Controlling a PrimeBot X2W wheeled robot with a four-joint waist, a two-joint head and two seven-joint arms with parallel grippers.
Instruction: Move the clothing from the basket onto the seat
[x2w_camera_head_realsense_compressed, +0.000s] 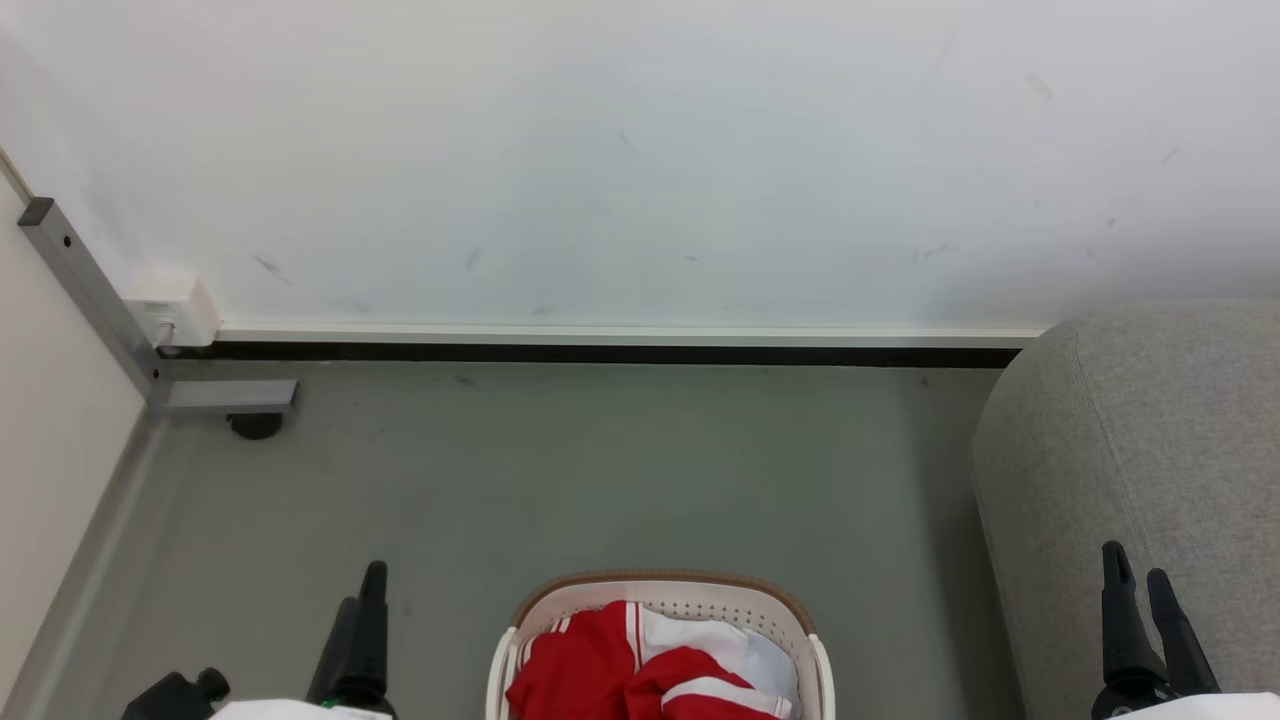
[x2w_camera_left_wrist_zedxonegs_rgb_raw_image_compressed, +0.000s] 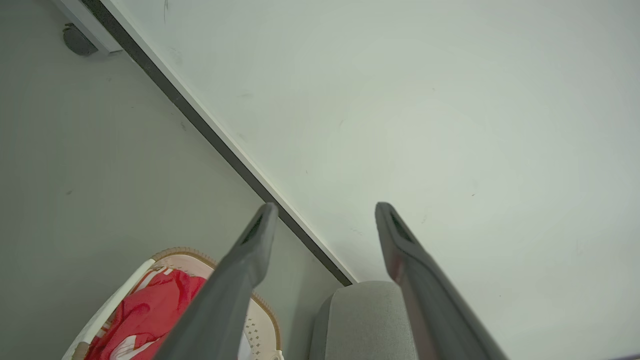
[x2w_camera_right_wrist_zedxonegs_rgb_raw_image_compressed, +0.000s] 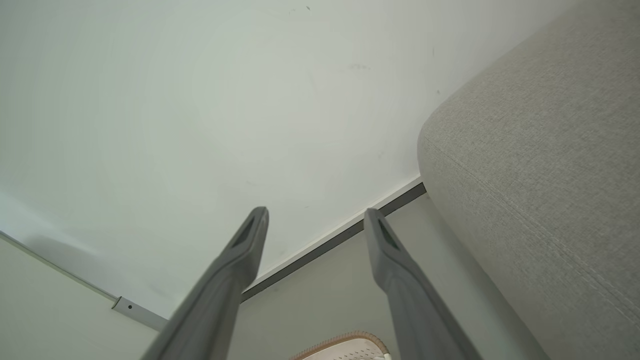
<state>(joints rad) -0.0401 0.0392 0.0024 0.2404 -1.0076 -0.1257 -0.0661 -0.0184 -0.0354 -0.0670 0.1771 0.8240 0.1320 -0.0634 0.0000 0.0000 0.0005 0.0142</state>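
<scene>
Your left gripper (x2w_camera_head_realsense_compressed: 362, 592) sits low at the near left. Its two fingers point straight away from you toward the far wall (x2w_camera_head_realsense_compressed: 640, 150) and are spread wide with nothing between them. Your right gripper (x2w_camera_head_realsense_compressed: 1136, 565) matches that pose at the near right, fingers aimed far, parted wide and empty. It is just beside the rounded left flank of the seat (x2w_camera_head_realsense_compressed: 1150, 430), and the right wrist view shows a gap between them.

The basket (x2w_camera_head_realsense_compressed: 660, 578) stands on the floor (x2w_camera_head_realsense_compressed: 600, 470) between your two grippers, left of the seat, with its rounded end facing far. The clothing (x2w_camera_head_realsense_compressed: 590, 660) lies inside it as a crumpled red heap with no clear long axis. Thin white stripes on it run near to far. A broad white band on the nearest fold slants down toward the near right, and white fabric fills the basket's right side.
</scene>
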